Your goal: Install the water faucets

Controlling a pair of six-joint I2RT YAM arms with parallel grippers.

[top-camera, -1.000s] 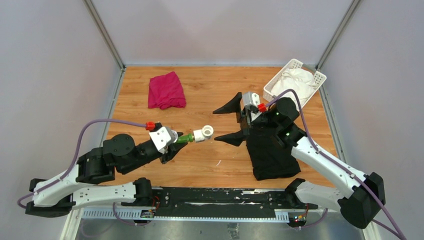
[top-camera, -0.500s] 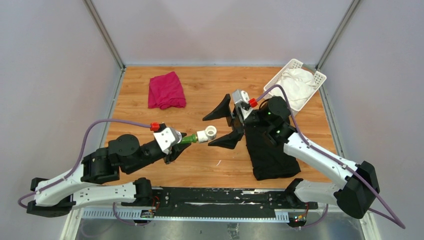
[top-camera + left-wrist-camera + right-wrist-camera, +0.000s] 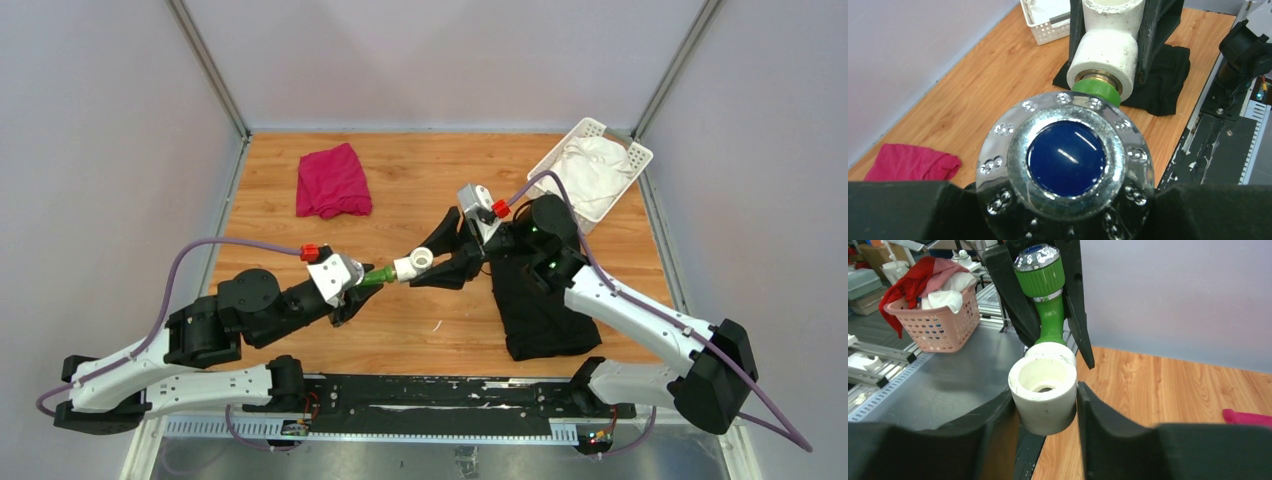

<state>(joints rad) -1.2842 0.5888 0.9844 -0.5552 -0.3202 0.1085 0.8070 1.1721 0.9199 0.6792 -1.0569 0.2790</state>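
Note:
The green tap (image 3: 374, 277) hangs above the middle of the table with the white pipe fitting (image 3: 412, 264) on its threaded end. My left gripper (image 3: 352, 286) is shut on the tap's round chrome knob (image 3: 1066, 157), which fills the left wrist view. The green collar (image 3: 1096, 91) meets the fitting (image 3: 1105, 47) just beyond the knob. My right gripper (image 3: 419, 268) comes from the right and is shut on the fitting (image 3: 1044, 395), one finger against each side. The tap (image 3: 1048, 295) points away from it, between the left gripper's black fingers (image 3: 1075, 295).
A red cloth (image 3: 333, 180) lies at the back left. A white basket (image 3: 628, 172) holding a white cloth stands at the back right. A black cloth (image 3: 540, 305) is spread under the right arm. A pink basket (image 3: 935, 320) of cloths stands off the table.
My right gripper has moved left to the fitting and closed its wide-open jaws on it. The left gripper has kept its hold on the tap, shifting only slightly.

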